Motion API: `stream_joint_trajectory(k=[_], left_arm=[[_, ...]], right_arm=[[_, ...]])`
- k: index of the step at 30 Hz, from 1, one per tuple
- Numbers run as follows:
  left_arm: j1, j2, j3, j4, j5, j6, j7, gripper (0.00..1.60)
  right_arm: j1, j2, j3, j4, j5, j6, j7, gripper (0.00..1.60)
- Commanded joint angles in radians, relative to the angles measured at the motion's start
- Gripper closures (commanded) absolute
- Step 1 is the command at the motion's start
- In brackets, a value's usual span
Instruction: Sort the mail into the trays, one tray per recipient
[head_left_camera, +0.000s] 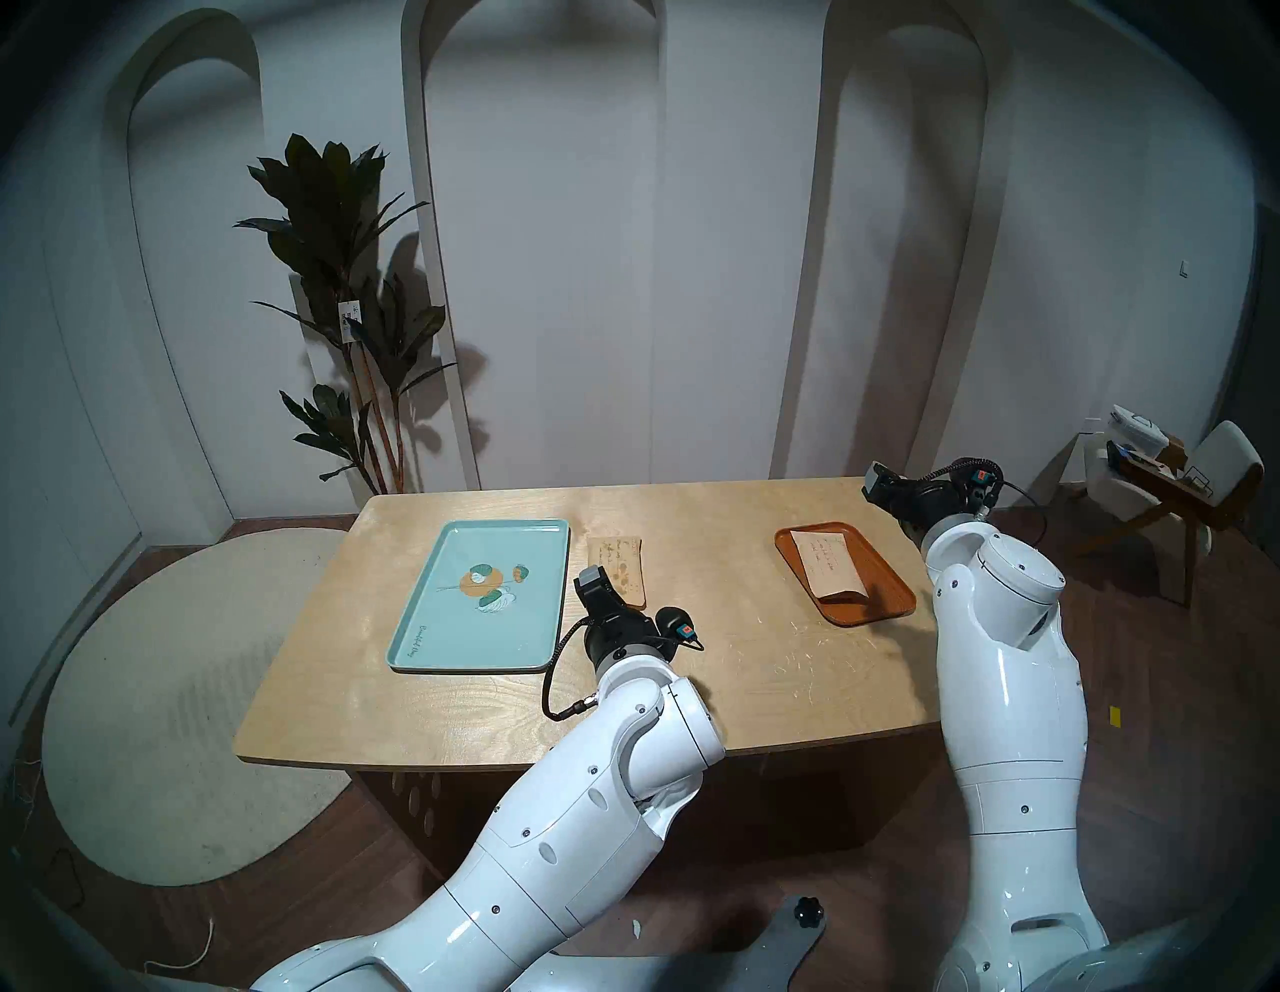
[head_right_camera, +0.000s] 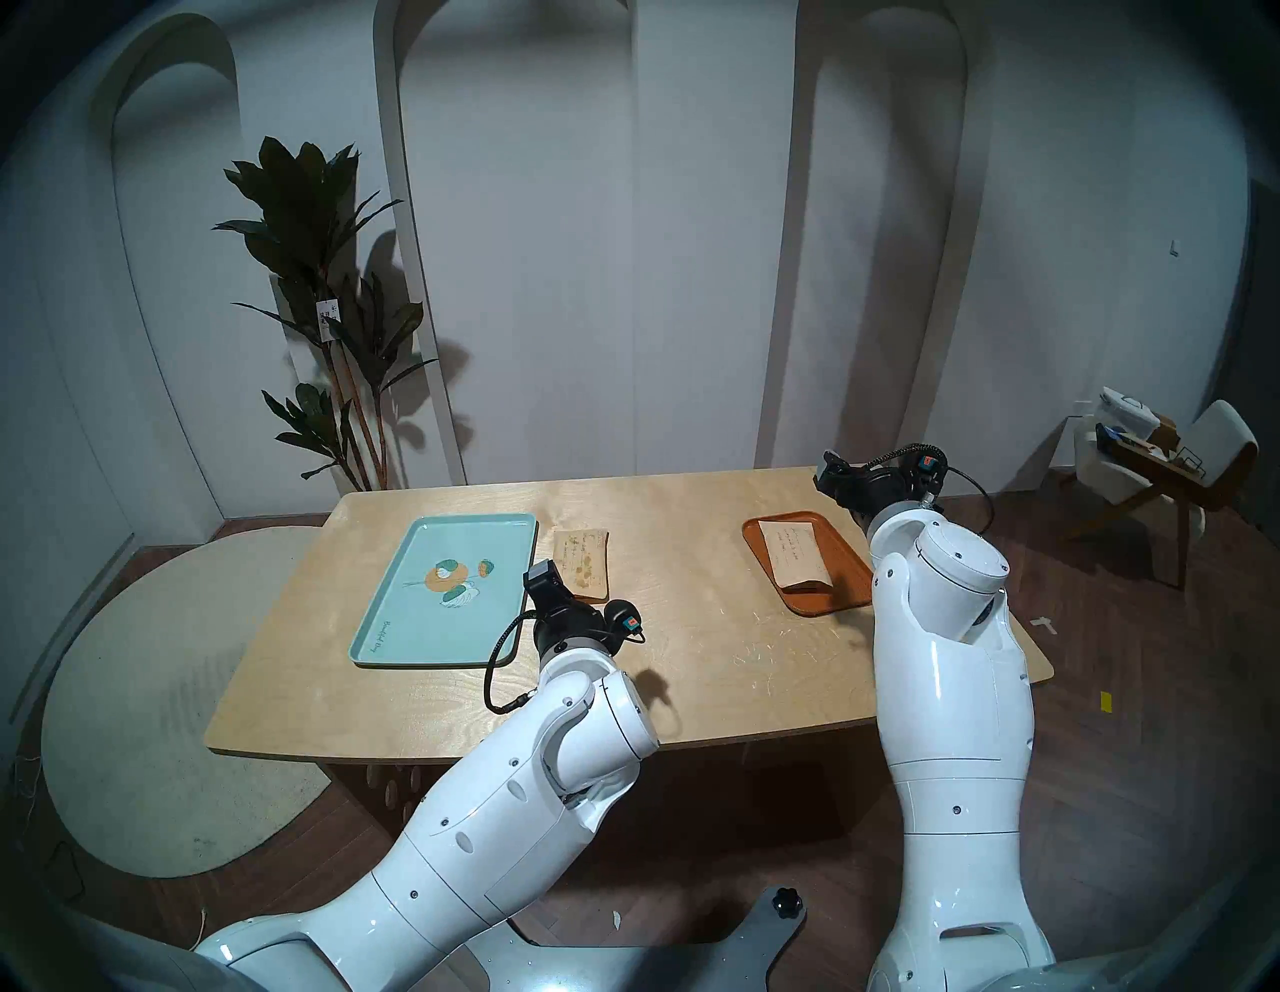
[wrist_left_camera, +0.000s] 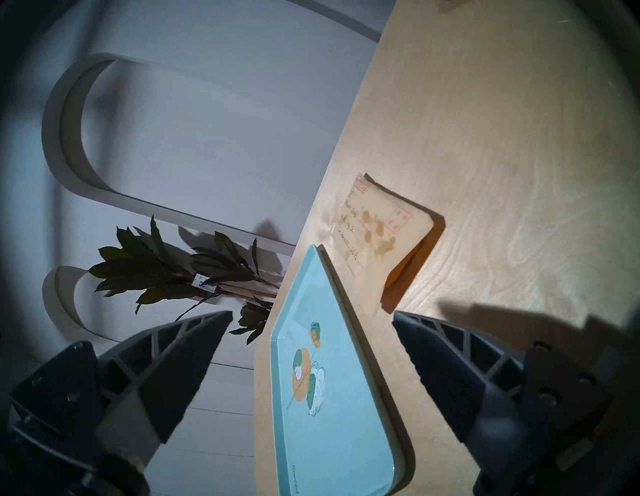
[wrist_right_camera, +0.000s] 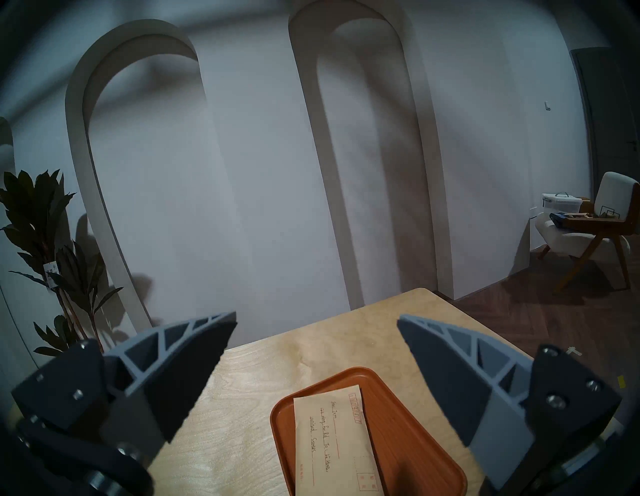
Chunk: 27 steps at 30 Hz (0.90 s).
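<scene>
So one letter's already sorted: the paler envelope (head_left_camera: 828, 564) is lying flat inside the orange-brown tray (head_left_camera: 893, 596) over on the robot's right side of the wooden table (head_left_camera: 485, 706). The other one, the blotchy envelope (head_left_camera: 618, 564), sits on the bare tabletop just beside the long right-hand edge of the mint-green tray (head_left_camera: 422, 623), which has nothing in it. From the wrist view it looks like it might be touching or nearly touching that rim, can't really tell.

The left gripper (wrist_left_camera: 311, 317) hangs right by the near end of that blotchy envelope, fingers spread wide, nothing between them. The right gripper (wrist_right_camera: 317, 320) is parked up high at the near side of the orange-brown tray, also wide apart and empty.

My guess on handling: it's thin kraft paper, basically weightless and floppy, so it'll sag if pinched at one corner. Lying flat makes it awkward, no edge to get under. But the near end looks lifted a bit, with a shadow and a gap underneath, so that raised edge seems the obvious place to slip a finger under and pinch. Paper on smooth wood will probably just slide if pushed.
</scene>
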Motion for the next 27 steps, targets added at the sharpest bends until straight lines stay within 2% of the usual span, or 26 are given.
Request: stream_joint_trajectory(k=[1, 13, 22, 27], left_arm=[[0.003, 0.018, -0.014, -0.089, 0.028, -0.002, -0.084, 0.0], [0.042, 0.027, -0.014, -0.138, 0.053, -0.002, -0.262, 0.0], [0.036, 0.017, -0.023, -0.12, 0.072, -0.002, -0.265, 0.0], [0.021, -0.023, -0.05, -0.06, 0.07, -0.002, -0.216, 0.0]], right_arm=[[0.006, -0.001, 0.002, -0.026, 0.002, -0.012, 0.002, 0.0], [0.005, 0.002, 0.0, -0.026, 0.006, -0.013, 0.0, 0.0], [0.005, 0.004, -0.001, -0.026, 0.008, -0.014, -0.002, 0.0], [0.005, 0.005, -0.002, -0.026, 0.009, -0.014, -0.003, 0.0]])
